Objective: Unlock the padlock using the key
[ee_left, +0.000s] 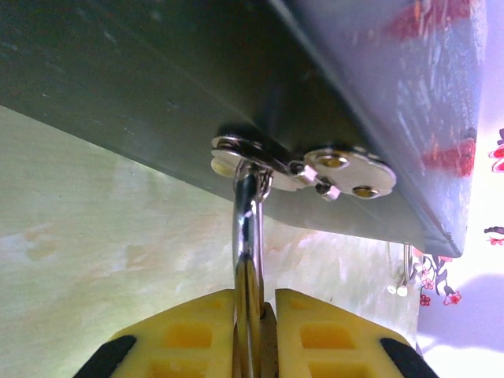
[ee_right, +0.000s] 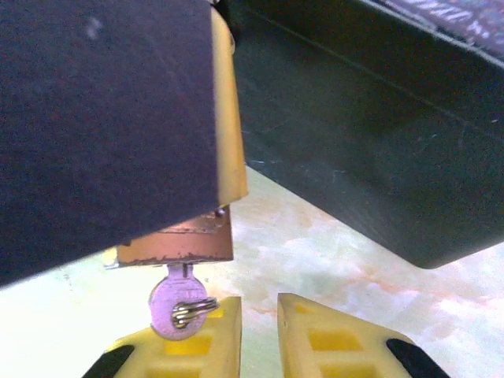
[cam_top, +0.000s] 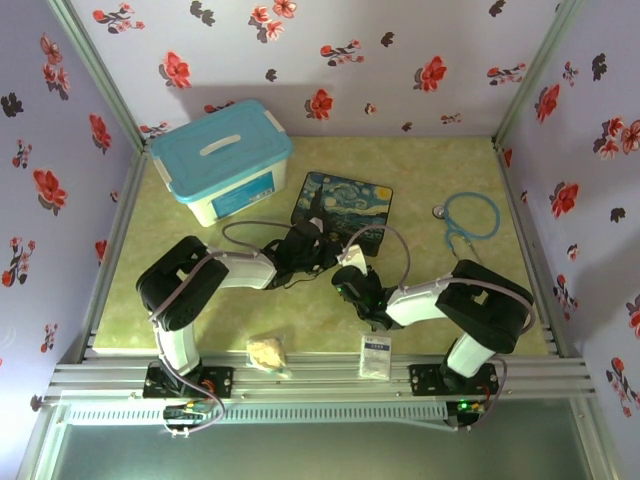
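Observation:
The padlock's silver shackle (ee_left: pixel 248 236) runs through the hasp (ee_left: pixel 244 153) of a dark painted tin (cam_top: pixel 345 205). My left gripper (ee_left: pixel 254 298) is shut on the padlock, its yellow pads pressed against both sides. In the right wrist view the padlock's brass body (ee_right: pixel 177 246) hangs under the left gripper's dark finger. The key (ee_right: pixel 175 303) stands in its keyhole, head and small ring hanging down. My right gripper (ee_right: pixel 260 303) sits just below, jaws a narrow gap apart with nothing between them. The key head lies left of that gap, in front of the left finger (ee_right: pixel 213 339).
A white box with a blue lid (cam_top: pixel 225 160) stands at the back left. A blue stethoscope (cam_top: pixel 470 215) lies at the right. Near the front edge are a white packet (cam_top: pixel 376 355) and a crumpled yellowish lump (cam_top: pixel 266 353). The tin's dark side (ee_right: pixel 354 142) looms close above the right gripper.

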Controlling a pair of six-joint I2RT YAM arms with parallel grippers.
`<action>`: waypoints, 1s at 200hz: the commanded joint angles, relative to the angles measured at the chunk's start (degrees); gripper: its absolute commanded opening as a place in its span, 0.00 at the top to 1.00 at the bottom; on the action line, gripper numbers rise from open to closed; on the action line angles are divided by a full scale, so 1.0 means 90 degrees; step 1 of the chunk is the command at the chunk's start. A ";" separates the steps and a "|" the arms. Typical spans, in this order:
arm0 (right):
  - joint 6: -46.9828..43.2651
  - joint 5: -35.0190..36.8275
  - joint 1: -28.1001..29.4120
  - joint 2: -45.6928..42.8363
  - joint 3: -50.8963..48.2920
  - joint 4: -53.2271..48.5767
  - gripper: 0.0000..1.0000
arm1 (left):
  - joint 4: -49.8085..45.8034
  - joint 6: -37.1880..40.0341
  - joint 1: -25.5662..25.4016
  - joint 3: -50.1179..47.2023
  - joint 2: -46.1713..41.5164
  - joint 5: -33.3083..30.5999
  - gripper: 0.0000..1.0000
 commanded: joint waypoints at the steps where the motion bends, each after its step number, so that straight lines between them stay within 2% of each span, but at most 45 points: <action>1: 0.0333 -0.0774 -0.0162 -0.0176 0.0111 0.0670 0.81 | 0.0400 -0.0066 -0.0220 -0.0024 -0.0314 0.0317 1.00; 15: 0.0637 -0.1337 -0.0580 -0.0259 -0.0250 0.1139 0.84 | 0.0421 -0.0066 -0.0220 -0.0054 -0.0344 0.0327 1.00; 34: 0.0765 -0.2825 -0.1165 -0.0293 -0.0677 0.1846 0.84 | 0.0465 -0.0074 -0.0220 -0.0103 -0.0346 0.0342 1.00; 58: 0.1060 -0.4307 -0.1853 -0.0248 -0.1059 0.2529 0.85 | 0.0506 -0.0075 -0.0193 -0.0161 -0.0355 0.0347 1.00; 81: 0.1355 -0.5184 -0.2364 -0.0050 -0.1395 0.3272 0.86 | 0.0468 -0.0027 -0.0166 -0.0190 -0.0364 0.0344 1.00; 99: 0.1320 -0.5497 -0.2530 0.0067 -0.1480 0.3432 0.82 | 0.0393 0.0012 -0.0137 -0.0200 -0.0354 0.0329 1.00; 110: 0.1199 -0.5278 -0.2465 -0.0021 -0.1409 0.3000 0.77 | 0.0364 0.0022 -0.0115 -0.0208 -0.0354 0.0270 1.00; 121: 0.0986 -0.4477 -0.2220 -0.0309 -0.1265 0.2019 0.77 | 0.0303 0.0024 -0.0076 -0.0169 -0.0342 0.0239 1.00; 132: 0.0655 -0.3538 -0.1840 -0.0625 -0.1105 0.1066 0.72 | 0.0254 0.0034 -0.0040 -0.0101 -0.0321 0.0213 1.00; 150: 0.0392 -0.2617 -0.1577 -0.0999 -0.1005 0.0205 0.71 | 0.0062 0.0084 0.0015 0.0069 -0.0320 0.0144 1.00; 166: 0.0304 -0.2237 -0.1555 -0.1238 -0.1117 0.0070 0.66 | -0.0114 0.0152 0.0040 0.0229 -0.0301 0.0118 1.00; 176: 0.0110 -0.1636 -0.1362 -0.1436 -0.1170 -0.0087 0.63 | -0.0202 0.0168 0.0061 0.0304 -0.0296 0.0130 1.00; 188: -0.0574 -0.1349 -0.1147 -0.1540 -0.1448 0.0441 0.58 | -0.0291 0.0211 0.0078 0.0349 -0.0315 0.0132 1.00; 200: -0.0713 -0.1154 -0.1148 -0.1517 -0.1652 0.0902 0.56 | -0.0398 0.0262 0.0072 0.0374 -0.0357 0.0132 1.00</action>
